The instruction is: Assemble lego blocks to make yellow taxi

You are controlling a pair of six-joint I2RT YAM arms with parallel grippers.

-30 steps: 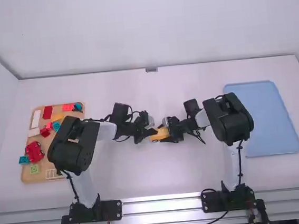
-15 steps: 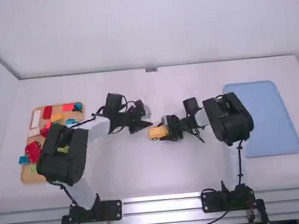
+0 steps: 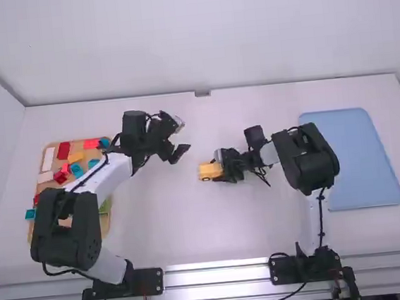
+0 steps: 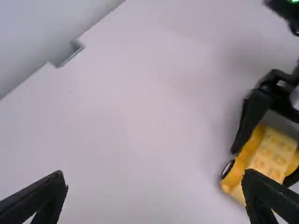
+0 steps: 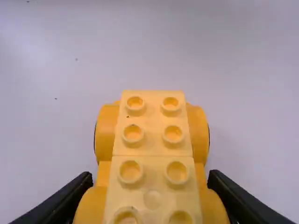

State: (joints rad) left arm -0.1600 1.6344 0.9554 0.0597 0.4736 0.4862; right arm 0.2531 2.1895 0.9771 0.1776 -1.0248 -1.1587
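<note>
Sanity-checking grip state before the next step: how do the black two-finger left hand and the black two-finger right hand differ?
The black two-finger left hand is empty; the black two-finger right hand grips the yellow toy-brick car from both sides.
The left hand's fingers stand wider apart than the right hand's.
The left hand is farther up the high view than the right hand.
Shared: both are over the white table.

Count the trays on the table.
2: the wooden tray of blocks at the left, partly covered by the left arm, and the blue tray at the right.
</note>
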